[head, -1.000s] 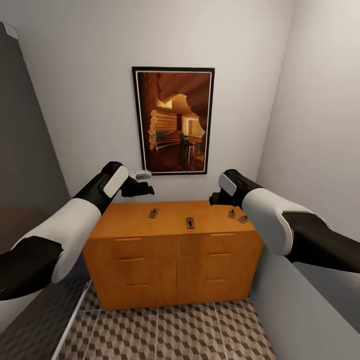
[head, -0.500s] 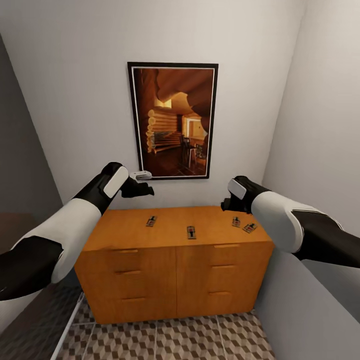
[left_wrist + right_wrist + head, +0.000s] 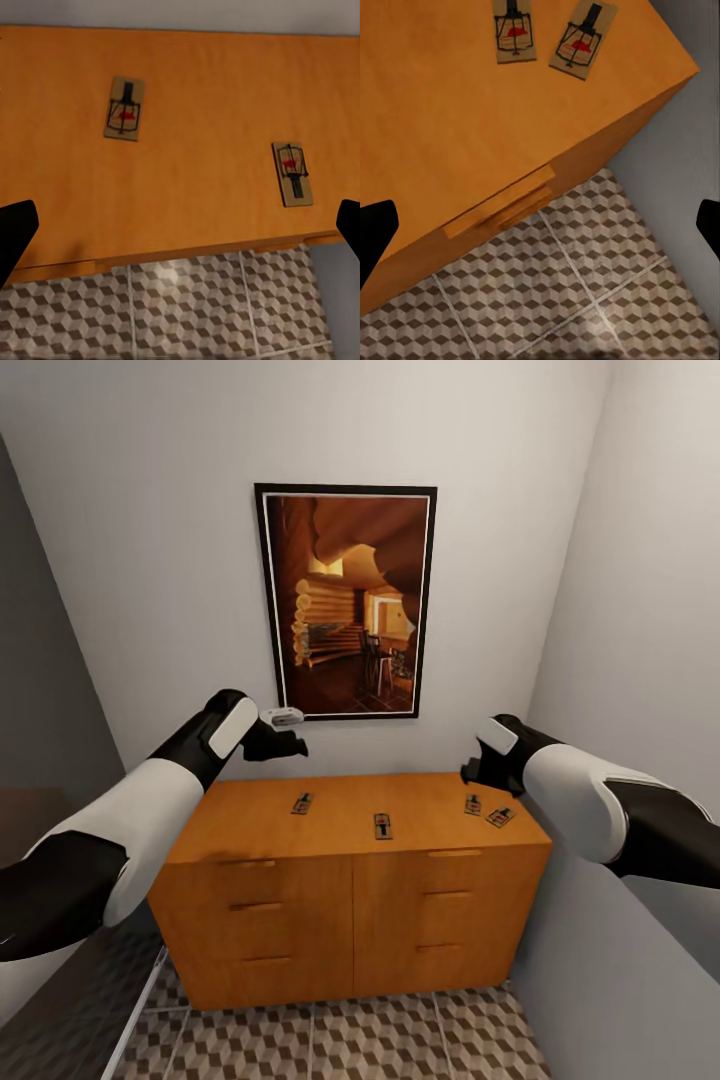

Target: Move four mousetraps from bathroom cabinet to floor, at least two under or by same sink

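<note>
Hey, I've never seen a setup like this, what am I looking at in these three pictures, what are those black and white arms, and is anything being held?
These are computer renders of a two-armed robot in a small room. The big picture comes from a camera on its head, looking down over both arms. The left gripper and the right gripper hover above a low orange-brown cabinet with drawers.

The other two pictures come from cameras on each wrist, looking down along the fingers; the dark shapes at the edges are fingertips, spread wide apart.

Four small wooden mousetraps lie flat on the cabinet top: one toward the left, one in the middle, and two close together near the right end. Nothing is held; both grippers are open and empty. Below is patterned floor tile, and a framed picture hangs on the wall.
</note>
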Robot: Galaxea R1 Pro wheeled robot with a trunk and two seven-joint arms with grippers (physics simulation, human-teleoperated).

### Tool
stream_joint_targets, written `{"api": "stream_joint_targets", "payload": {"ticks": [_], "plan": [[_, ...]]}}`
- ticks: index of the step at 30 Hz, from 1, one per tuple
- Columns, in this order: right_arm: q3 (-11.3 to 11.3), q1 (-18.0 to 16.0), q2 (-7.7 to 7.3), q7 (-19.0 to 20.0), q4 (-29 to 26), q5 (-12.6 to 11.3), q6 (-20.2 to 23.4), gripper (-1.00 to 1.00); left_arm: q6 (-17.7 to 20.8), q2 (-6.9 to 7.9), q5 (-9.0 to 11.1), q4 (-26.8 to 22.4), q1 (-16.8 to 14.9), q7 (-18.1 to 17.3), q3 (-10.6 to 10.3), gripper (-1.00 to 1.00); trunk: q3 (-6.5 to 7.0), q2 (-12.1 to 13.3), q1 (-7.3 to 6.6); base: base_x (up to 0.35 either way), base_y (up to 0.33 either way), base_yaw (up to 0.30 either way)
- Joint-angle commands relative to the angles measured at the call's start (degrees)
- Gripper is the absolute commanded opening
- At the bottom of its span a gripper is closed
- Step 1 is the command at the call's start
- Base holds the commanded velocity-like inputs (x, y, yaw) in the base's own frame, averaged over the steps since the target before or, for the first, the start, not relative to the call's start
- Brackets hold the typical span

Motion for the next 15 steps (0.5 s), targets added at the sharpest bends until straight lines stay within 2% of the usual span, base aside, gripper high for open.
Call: {"api": "stream_joint_targets", "payload": {"ticks": [1,8,15], "plan": [[-0.5,-0.1,-0.08,-0.9,0.1,-0.4,-0.2,1.00,0.0,0.05,0.6,0.3,-0.1,0.5,-0.3,1.00,-0.11,-0.1,0.04,0.003,0.000,0.000],[-0.5,-0.1,-0.31,-2.9,0.1,-3.8,-1.7,1.00,-0.2,0.02,0.4,1.4,-0.1,0.6,-0.3,1.00,-0.11,-0.1,0.04,0.053,0.000,0.000],[-0.5,-0.1,-0.41,-3.5,0.1,-6.0,-2.3,1.00,-0.2,-0.04,0.3,1.7,-0.1,0.7,-0.3,1.00,-0.11,-0.1,0.04,0.254,0.000,0.000]]}}
